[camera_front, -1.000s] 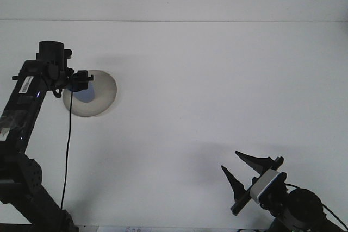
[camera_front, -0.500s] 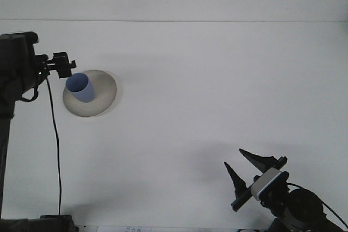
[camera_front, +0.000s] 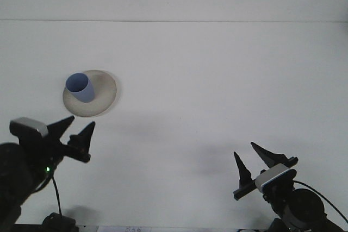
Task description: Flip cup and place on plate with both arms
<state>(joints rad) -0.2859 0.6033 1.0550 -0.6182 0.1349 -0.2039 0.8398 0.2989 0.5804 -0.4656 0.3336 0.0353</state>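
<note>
I've got the blue cup (camera_front: 79, 87) upright on the plate (camera_front: 104, 97) at ten o'clock, left gripper (camera_front: 76, 128) and right gripper (camera_front: 249, 154) both spread, empty.

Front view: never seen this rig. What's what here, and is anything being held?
This is a single camera looking forward over a white table, the way the robot faces. The two dark pronged shapes at the bottom are the ends of its two arms: the left gripper and the right gripper, each with two pointed fingers spread open. Neither holds anything. On the table sits a pale round plate, and a blue cup stands on it, mouth up. Both arms sit low, well clear of the plate.
</note>
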